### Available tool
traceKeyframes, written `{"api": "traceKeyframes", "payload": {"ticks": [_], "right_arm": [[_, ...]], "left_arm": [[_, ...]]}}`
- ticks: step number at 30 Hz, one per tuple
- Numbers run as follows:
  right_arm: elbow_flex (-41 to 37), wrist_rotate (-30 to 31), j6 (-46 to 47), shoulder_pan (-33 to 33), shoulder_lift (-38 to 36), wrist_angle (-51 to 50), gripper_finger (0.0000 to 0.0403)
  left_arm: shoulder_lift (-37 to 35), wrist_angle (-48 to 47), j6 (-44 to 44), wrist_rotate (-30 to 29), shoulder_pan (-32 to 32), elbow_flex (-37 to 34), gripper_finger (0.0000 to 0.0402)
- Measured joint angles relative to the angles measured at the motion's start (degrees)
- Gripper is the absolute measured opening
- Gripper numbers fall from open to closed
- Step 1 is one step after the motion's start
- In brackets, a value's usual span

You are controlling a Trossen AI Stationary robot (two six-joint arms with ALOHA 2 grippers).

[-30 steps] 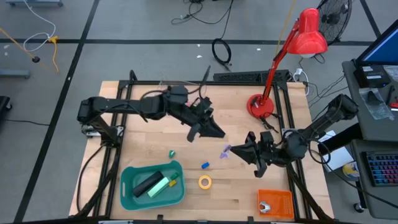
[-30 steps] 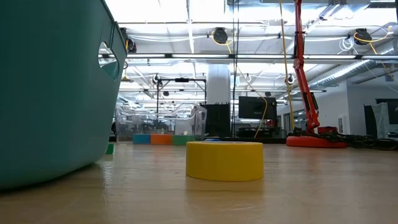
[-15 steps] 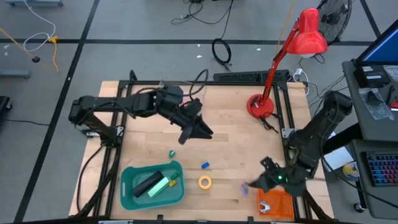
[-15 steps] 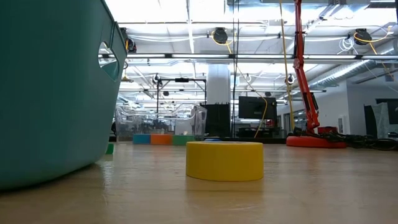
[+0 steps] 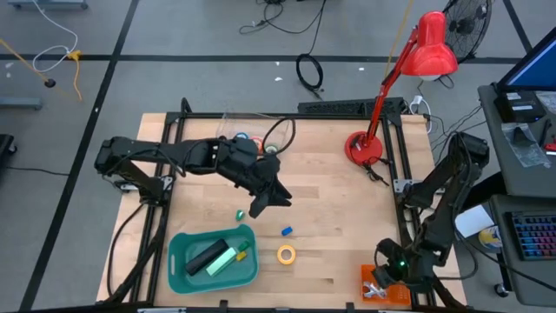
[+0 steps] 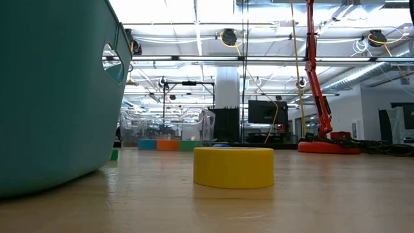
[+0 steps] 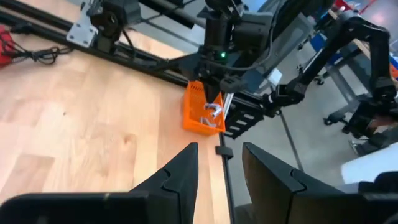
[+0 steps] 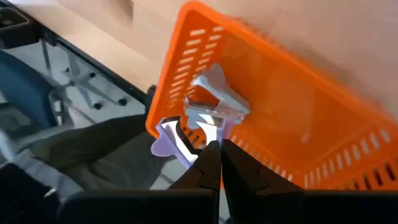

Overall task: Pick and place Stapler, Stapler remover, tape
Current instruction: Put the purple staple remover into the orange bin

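My right gripper point(image 5: 385, 280) hovers over the orange bin point(image 5: 395, 276) at the table's near right corner, shut on a pale purple staple remover point(image 8: 169, 142). A white staple remover point(image 8: 214, 99) lies in that bin. Above the middle of the table my left gripper point(image 7: 219, 163) stands open and holds nothing. The black stapler point(image 5: 207, 255) lies in the teal bin point(image 5: 182, 261). A yellow tape roll point(image 5: 286, 254) lies flat on the table beside it. More tape rolls point(image 5: 243, 138) sit at the far side behind the left arm. My right gripper pinches the purple staple remover between its two fingertips point(image 8: 211, 163). The remover's body point(image 8: 168, 144) sticks out to one side of them. The fingers slant down from above at the orange bin's corner. The remover hangs clear of the table; whether it touches the bin's rim cannot be seen.
A red desk lamp point(image 5: 365, 148) stands at the far right. Small blue point(image 5: 286, 231) and green point(image 5: 239, 214) bits lie on the wood mid-table. In the low view the teal bin's wall point(image 6: 52, 90) fills the left, with the yellow tape point(image 6: 234, 167) beside it.
My right gripper has swung from mid-table toward the near right corner and down over the orange bin. It rolled as it went and carried the purple staple remover along. My left gripper has drifted a little toward the near edge and tipped.
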Motion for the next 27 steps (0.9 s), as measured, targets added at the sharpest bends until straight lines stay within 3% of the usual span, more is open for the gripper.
{"api": "traceKeyframes", "payload": {"ticks": [4, 8, 27], "right_arm": [[3.9, -0.5, 0.0, 1.1, 1.2, -10.2, 0.0], [7.1, -5.3, 0.3, 1.7, 1.4, -19.9, 0.0], [7.6, -6.0, -1.0, 4.2, 6.3, -16.7, 0.0]], "left_arm": [[0.0, 0.3, 0.0, -2.1, -0.7, 0.0, 0.0129], [0.0, 0.3, -0.6, -3.5, -0.9, 0.0, 0.0129], [0.0, 0.5, -3.0, -6.0, -1.7, 0.0, 0.0129]]}}
